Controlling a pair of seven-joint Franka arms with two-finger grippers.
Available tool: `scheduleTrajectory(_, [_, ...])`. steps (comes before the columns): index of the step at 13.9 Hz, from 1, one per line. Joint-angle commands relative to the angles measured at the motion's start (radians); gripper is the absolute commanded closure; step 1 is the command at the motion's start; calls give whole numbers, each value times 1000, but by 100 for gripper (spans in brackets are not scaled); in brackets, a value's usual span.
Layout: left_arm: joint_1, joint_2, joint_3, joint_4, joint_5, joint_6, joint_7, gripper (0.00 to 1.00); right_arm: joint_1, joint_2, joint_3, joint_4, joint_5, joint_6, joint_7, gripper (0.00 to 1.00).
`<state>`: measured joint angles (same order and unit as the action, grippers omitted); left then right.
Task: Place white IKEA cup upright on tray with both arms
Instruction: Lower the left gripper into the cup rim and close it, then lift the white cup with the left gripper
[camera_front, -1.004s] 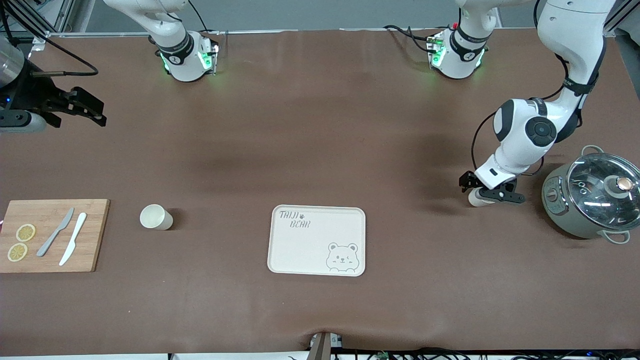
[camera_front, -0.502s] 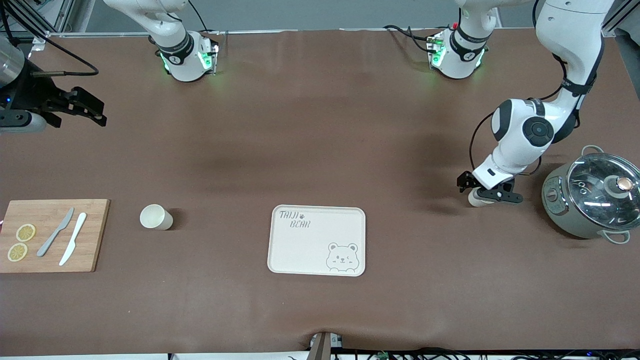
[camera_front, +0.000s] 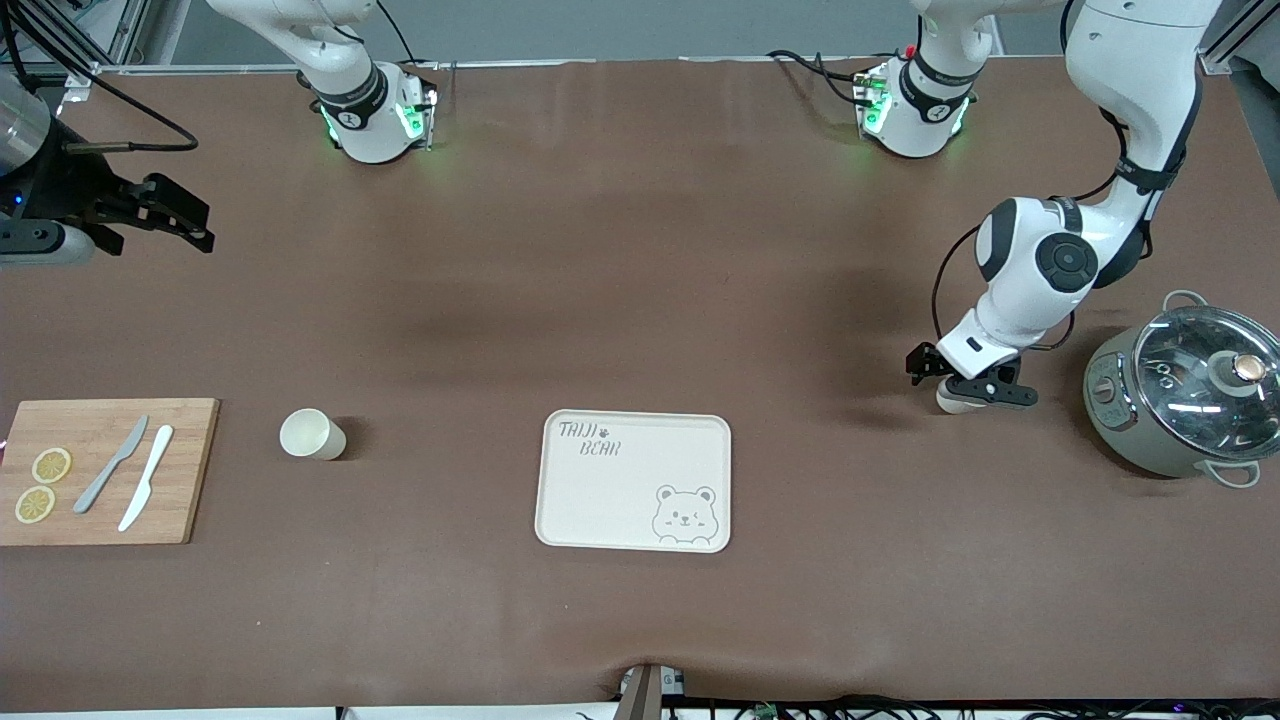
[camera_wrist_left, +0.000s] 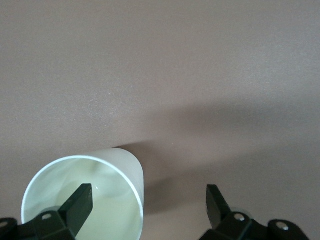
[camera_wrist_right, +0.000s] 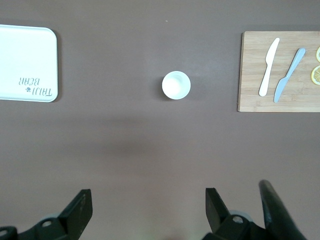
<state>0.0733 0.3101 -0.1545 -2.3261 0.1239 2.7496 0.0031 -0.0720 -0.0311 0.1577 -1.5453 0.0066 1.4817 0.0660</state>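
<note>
With its jaws spread and nothing gripped yet, the left pincer (camera_front: 965, 383) is edging away from the lidded pot (camera_front: 1180, 390) toward the tray (camera_front: 633, 480), straddling the white cup's (camera_wrist_left: 95, 200) wall on the tray side, so a grasp looks close, while the open right pincer (camera_front: 200, 230) is waiting over the tabletop's (camera_front: 640, 250) right-arm end.

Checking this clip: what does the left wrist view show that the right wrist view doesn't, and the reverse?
Left wrist only: a white cup standing upright, with one finger of the open left claw in its mouth. Right wrist only: the tray, another upright cup, and the cutting board with two knives and lemon slices. Shared: the brown table cover and open black claw fingers.
</note>
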Motion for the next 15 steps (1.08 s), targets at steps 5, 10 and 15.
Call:
scheduleTrajectory(5, [-1,-3,-2,4,26,7,-32,93,11,5,-1,8,-20,0,5,0])
scheduleTrajectory(10, [-10,-5,-2,5,28,5,-31,100,11,7,-1,8,-20,0,5,0])
scheduleTrajectory(15, [-12,-2,-2,7,28,5,-31,100,11,10,-1,10,-20,0,5,0])
